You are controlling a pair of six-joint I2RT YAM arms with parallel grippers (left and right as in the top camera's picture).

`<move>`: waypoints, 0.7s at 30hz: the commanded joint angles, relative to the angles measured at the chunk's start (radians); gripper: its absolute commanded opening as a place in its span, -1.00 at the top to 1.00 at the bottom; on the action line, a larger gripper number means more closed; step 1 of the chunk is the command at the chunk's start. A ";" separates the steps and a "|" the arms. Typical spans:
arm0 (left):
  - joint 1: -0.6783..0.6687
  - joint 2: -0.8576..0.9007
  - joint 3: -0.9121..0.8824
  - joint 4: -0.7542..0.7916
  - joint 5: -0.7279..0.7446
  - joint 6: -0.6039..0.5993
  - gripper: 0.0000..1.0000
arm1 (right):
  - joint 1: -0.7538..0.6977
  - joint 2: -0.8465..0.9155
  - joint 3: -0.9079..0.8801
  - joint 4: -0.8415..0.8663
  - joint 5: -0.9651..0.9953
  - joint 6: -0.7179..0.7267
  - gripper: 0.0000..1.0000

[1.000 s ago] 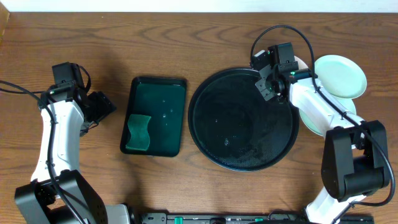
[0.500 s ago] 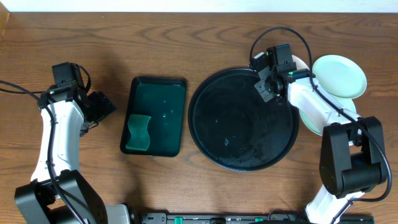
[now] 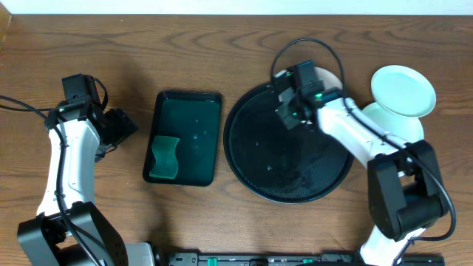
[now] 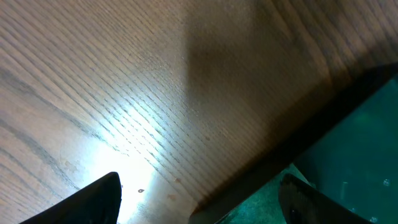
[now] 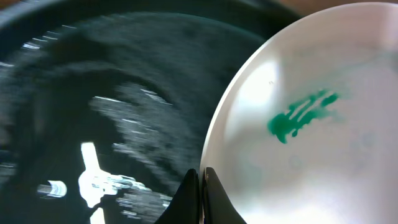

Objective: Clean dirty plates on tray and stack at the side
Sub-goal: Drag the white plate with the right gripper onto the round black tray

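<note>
1 white plate (image 5: 311, 155) pinched by right tool (image 5: 200, 179) over tray (image 5: 93, 74).

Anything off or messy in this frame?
The white plate has a green smear and overlaps the tray rim, its edge pinched by the right end effector. The tray shows wet streaks. The two mint plates sit offset, not squarely stacked.

Grained wood table (image 3: 222, 52), with a sheen; glossy black tray (image 3: 259, 151), streaked; white plate (image 5: 348, 168), smooth, slight sheen.
</note>
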 commanded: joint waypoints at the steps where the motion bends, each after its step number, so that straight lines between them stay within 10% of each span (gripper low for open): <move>1: 0.004 -0.011 0.018 -0.006 -0.006 -0.005 -0.62 | 0.064 0.008 0.004 -0.003 -0.027 0.140 0.98; 17: 0.004 -0.011 0.018 -0.006 -0.006 -0.005 -0.62 | 0.170 0.008 0.004 0.014 -0.019 0.257 0.97; 21: 0.004 -0.011 0.018 -0.006 -0.006 -0.005 -0.62 | 0.170 0.006 0.004 0.014 -0.019 0.256 0.34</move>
